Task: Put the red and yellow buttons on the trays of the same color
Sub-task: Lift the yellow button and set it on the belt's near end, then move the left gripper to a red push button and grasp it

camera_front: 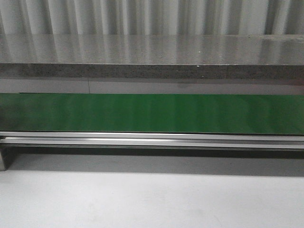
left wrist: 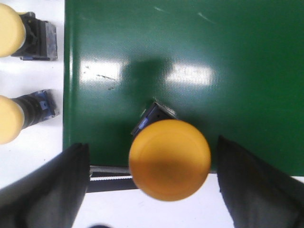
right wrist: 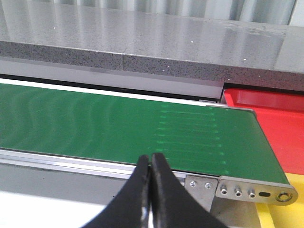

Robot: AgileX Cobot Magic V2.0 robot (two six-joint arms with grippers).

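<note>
Risk: left claw [left wrist: 152,185] spread wide, empty, straddling yellow button [left wrist: 170,159] at belt [left wrist: 190,61] edge; off-centre closing could tip it off; right claw [right wrist: 152,190] clenched, empty.

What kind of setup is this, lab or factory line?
Likely a mock sorting line: a green conveyor belt in a metal frame, yellow mushroom-head push buttons on and beside it, and a red plastic tray at the belt's end.

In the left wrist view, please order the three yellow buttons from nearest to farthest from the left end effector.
1. Yellow button on the green belt, between the open fingers of the left end effector.
2. Lower yellow button on the white surface, beside the belt's edge.
3. Upper yellow button on the white surface, in the picture's corner, farthest.
</note>
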